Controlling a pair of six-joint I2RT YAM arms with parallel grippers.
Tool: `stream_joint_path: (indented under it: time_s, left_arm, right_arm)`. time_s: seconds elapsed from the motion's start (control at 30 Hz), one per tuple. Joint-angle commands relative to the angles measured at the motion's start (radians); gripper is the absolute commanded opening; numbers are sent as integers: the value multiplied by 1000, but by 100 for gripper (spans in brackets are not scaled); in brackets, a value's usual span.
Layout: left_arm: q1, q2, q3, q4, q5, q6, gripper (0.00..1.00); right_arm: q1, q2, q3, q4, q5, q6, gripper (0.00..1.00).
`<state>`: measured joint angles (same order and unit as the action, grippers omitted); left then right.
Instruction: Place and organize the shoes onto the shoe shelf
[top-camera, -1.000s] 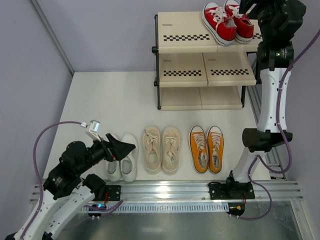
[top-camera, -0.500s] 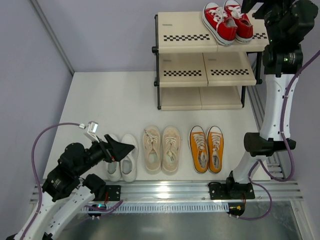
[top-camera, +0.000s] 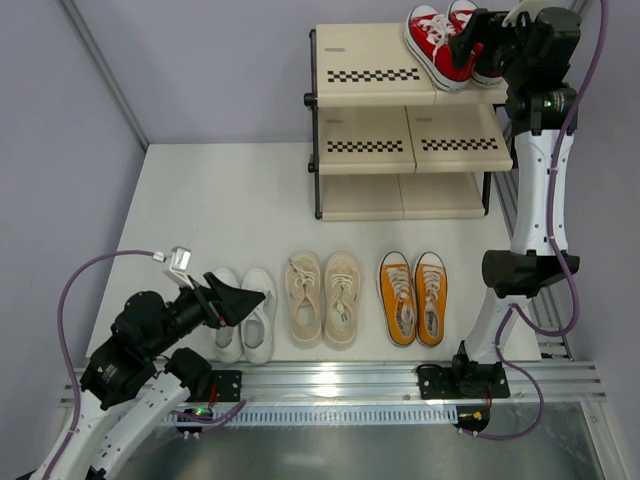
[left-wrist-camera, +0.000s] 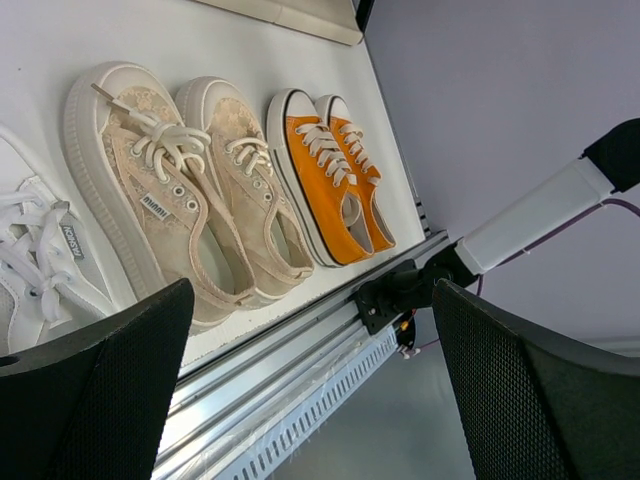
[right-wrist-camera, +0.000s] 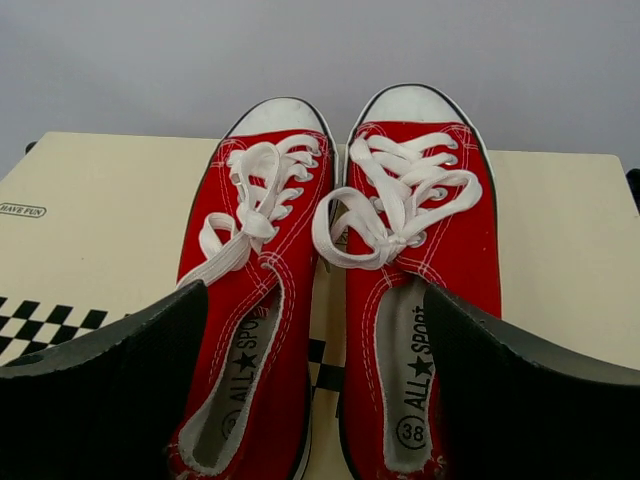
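The red shoes (top-camera: 448, 45) stand side by side on the right of the shoe shelf's (top-camera: 370, 65) top tier. My right gripper (top-camera: 480, 42) is open just behind their heels. In the right wrist view its fingers (right-wrist-camera: 110, 400) flank both red shoes (right-wrist-camera: 250, 300), which rest on the shelf panel (right-wrist-camera: 90, 200). The white shoes (top-camera: 247, 322), cream-beige shoes (top-camera: 325, 300) and orange shoes (top-camera: 415, 298) stand in a row on the table. My left gripper (top-camera: 243, 297) is open and empty over the white pair. The left wrist view shows the white shoes (left-wrist-camera: 40, 270), cream-beige shoes (left-wrist-camera: 170, 190) and orange shoes (left-wrist-camera: 335, 185).
The shelf's middle tier (top-camera: 410, 135) and bottom tier (top-camera: 400, 195) hold nothing. A metal rail (top-camera: 340, 380) runs along the table's near edge. A grey wall (top-camera: 60, 150) stands at the left. The right arm's base (left-wrist-camera: 420, 285) sits on the rail.
My right gripper has swung left and now points at the red shoes' heels. My left arm has barely moved, still open over the white pair.
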<state>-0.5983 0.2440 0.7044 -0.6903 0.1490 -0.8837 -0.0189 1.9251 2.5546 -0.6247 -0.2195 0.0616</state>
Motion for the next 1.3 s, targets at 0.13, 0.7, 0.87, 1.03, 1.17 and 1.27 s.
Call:
stream_joint_path:
  time_s: [0.13, 0.7, 0.87, 1.03, 1.17, 1.27]
  left_arm:
    - [-3, -17, 29, -5, -14, 0, 100]
    - [-3, -40, 32, -25, -26, 3, 100]
    - [-3, -45, 32, -28, -29, 3, 100]
    - [-3, -54, 35, -34, -34, 5, 100]
    - [-3, -57, 38, -37, -39, 5, 100]
    - [-3, -55, 38, -37, -40, 5, 100]
  right_arm:
    - [5, 23, 19, -144, 23, -42, 76]
    - [5, -46, 39, -84, 155, -23, 4]
    - [5, -87, 33, -30, 285, 0, 4]
    - [4, -109, 33, 5, 331, 1, 4]
    - [2, -120, 38, 36, 344, 1, 4]
    - [-3, -127, 41, 57, 347, 3, 4]
